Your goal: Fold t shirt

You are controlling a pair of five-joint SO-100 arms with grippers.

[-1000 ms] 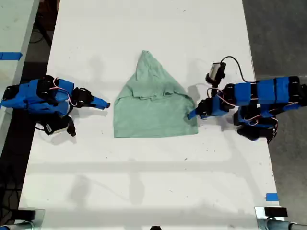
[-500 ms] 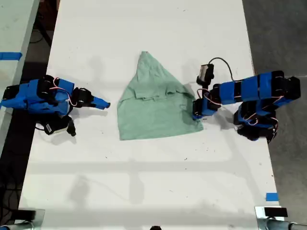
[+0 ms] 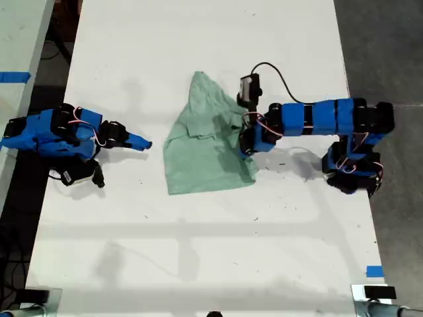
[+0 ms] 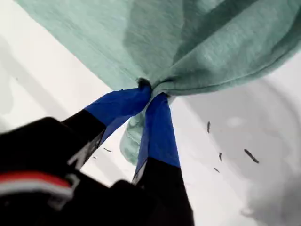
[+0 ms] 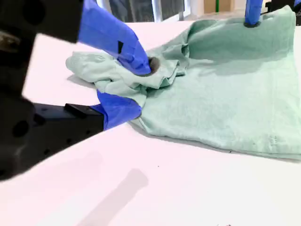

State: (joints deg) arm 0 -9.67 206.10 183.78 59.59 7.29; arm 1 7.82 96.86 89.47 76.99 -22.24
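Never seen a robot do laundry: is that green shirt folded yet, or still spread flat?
Partly folded. The t shirt lies bunched with a pointed end, and my first gripper pinches one edge, lifting it over the rest.

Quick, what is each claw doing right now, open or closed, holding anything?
My first claw: closed, pinching a bunched edge of the mint-green t shirt.
My second claw: open, holding nothing, resting away from the shirt.

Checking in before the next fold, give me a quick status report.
My first tool shut on the t shirt, edge lifted over the cloth. My second tool open, off the shirt at the exterior view's left. Nothing in the way on the table.
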